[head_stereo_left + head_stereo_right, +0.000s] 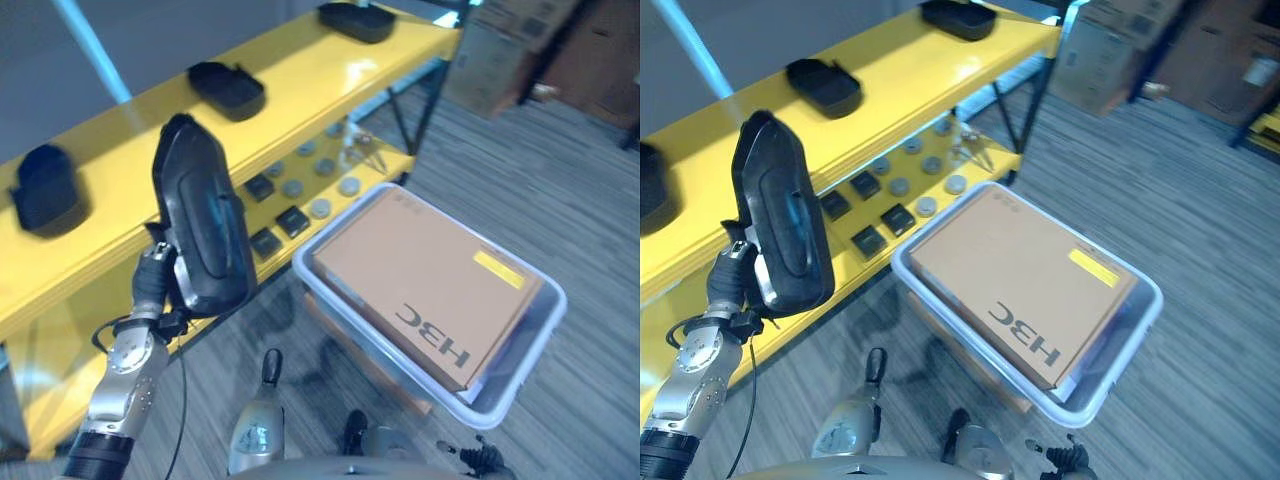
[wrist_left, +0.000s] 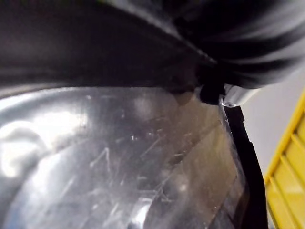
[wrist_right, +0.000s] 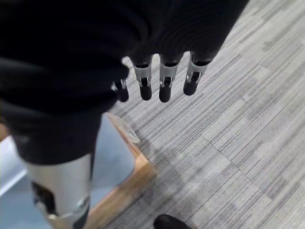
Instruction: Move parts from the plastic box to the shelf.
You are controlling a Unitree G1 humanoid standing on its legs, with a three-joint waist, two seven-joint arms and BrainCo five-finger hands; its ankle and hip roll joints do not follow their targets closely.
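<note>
Fingers of the left hand (image 1: 163, 268) are hidden behind the long black moulded plastic part (image 1: 200, 215) it carries, so how they grip it cannot be told; the part stands upright in front of the yellow metal shelf (image 1: 300, 80), just beside its front edge. On the shelf's top level lie three more black plastic parts: one near its left end (image 1: 45, 190), one in the middle (image 1: 228, 88), one at the far end (image 1: 357, 20). The shelf's lower level bears small black square pieces (image 1: 264, 241) and grey round discs (image 1: 320, 208). To the right of the shelf, close to that lower level, sits the translucent plastic box (image 1: 520, 370) holding a brown cardboard carton (image 1: 420, 270). The right hand (image 3: 162, 78) hangs over the grey striped floor (image 3: 238, 119), fingers straight and relaxed, holding nothing.
</note>
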